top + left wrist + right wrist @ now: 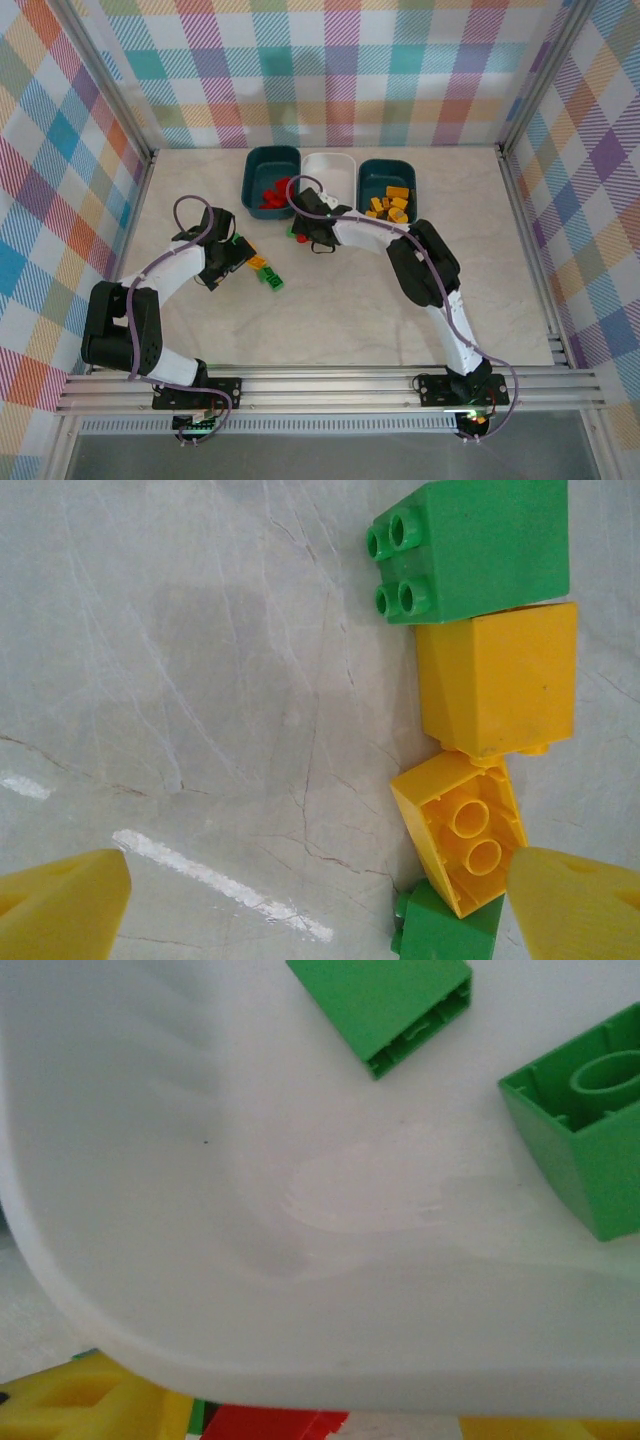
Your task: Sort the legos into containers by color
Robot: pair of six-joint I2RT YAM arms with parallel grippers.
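Sorting looks well advanced: red bricks lie in the left teal tub beside the white tub, yellow bricks in the right teal tub, while a green-and-yellow cluster and one red brick wait before it. Up close, the left gripper gapes wide and empty over that cluster. The right wrist view adds two green bricks inside the white tub, with the right gripper at its near rim by the red brick; whether its jaws hold it I cannot tell.

far edge of table: left tub, middle tub, right tub in row | loose bricks before left tub
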